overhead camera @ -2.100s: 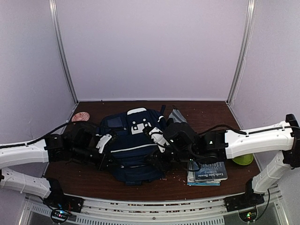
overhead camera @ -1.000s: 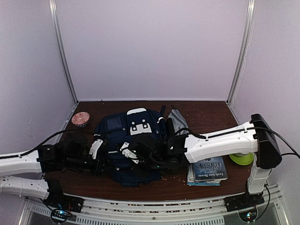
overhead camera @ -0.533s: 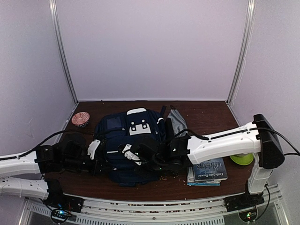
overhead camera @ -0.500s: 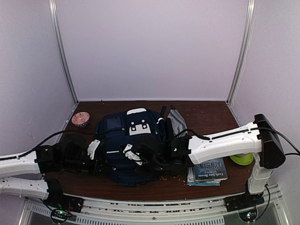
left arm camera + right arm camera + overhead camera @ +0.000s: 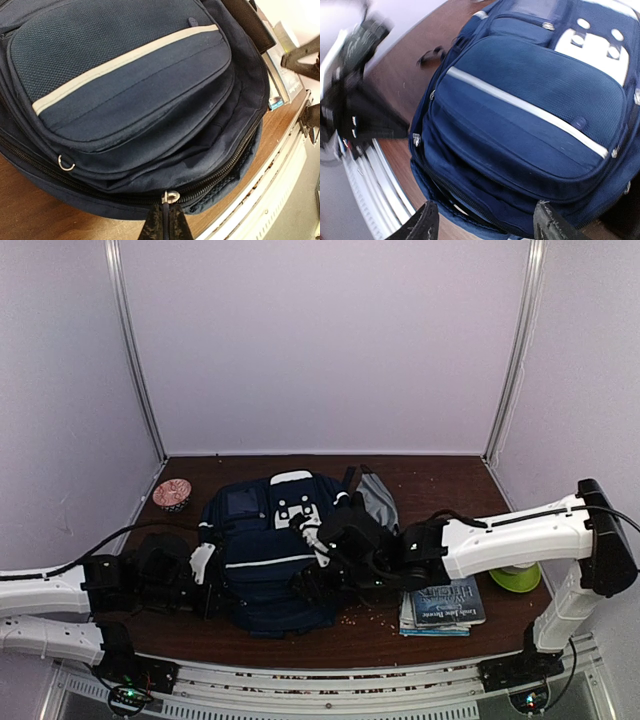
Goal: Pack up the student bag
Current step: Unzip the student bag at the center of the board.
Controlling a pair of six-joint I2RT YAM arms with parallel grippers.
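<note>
- Two grippers are seen at the student bag [image 5: 262, 540], which is laid flat near the counter's near edge, left of centre.
- The right gripper [image 5: 312, 535] has been shifted a little and is above the bag's right half, with jaws spread wide and nothing held.
- The left gripper [image 5: 165, 226] is kept pinched on the zip pull [image 5: 170, 196].
- The zip is judged only partly run, and the books [image 5: 445, 605] by the near-right corner are not yet packed.

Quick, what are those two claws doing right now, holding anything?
Left gripper: closed on the student bag's zipper pull.
Right gripper: open, empty, above the bag.
</note>
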